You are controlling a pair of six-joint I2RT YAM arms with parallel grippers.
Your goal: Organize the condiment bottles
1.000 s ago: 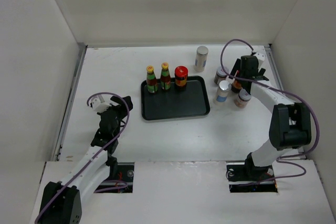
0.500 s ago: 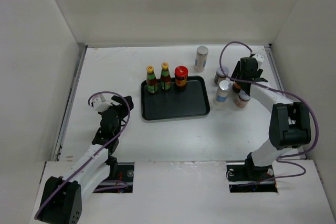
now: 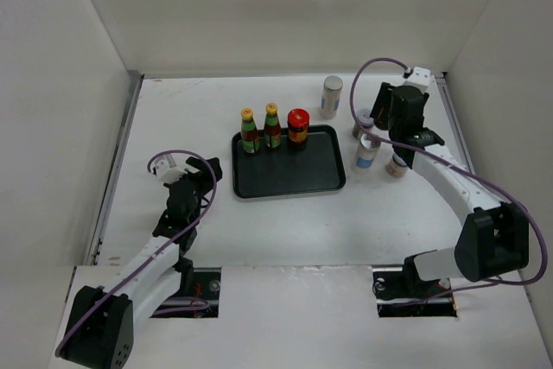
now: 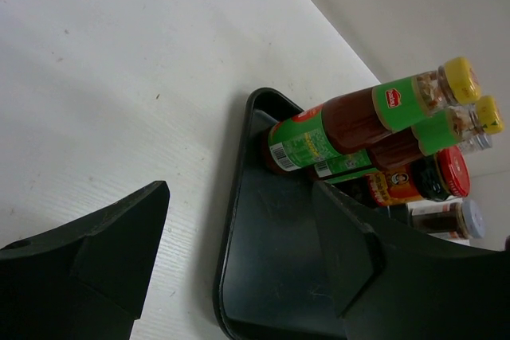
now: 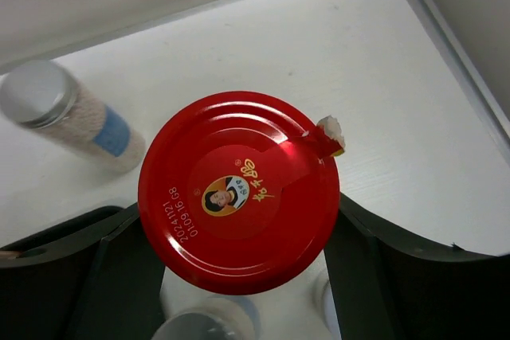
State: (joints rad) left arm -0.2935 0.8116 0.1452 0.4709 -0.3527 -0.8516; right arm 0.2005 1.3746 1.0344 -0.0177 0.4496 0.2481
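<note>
Two slim yellow-capped sauce bottles and a red-lidded jar stand along the far edge of the black tray. My right gripper is shut on the second red-lidded jar and holds it above the table; the top view hides that jar under the wrist. White grey-lidded shakers stand around it, with one farther back. My left gripper is open and empty left of the tray, facing the bottles.
The left wrist view shows the tray's near-left corner between my open fingers. A shaker lies left of the held jar in the right wrist view. White walls enclose the table; its right edge rail is close to the right arm.
The right wrist has risen and shifted slightly left with the red-lidded jar in it. The left arm has barely moved.
</note>
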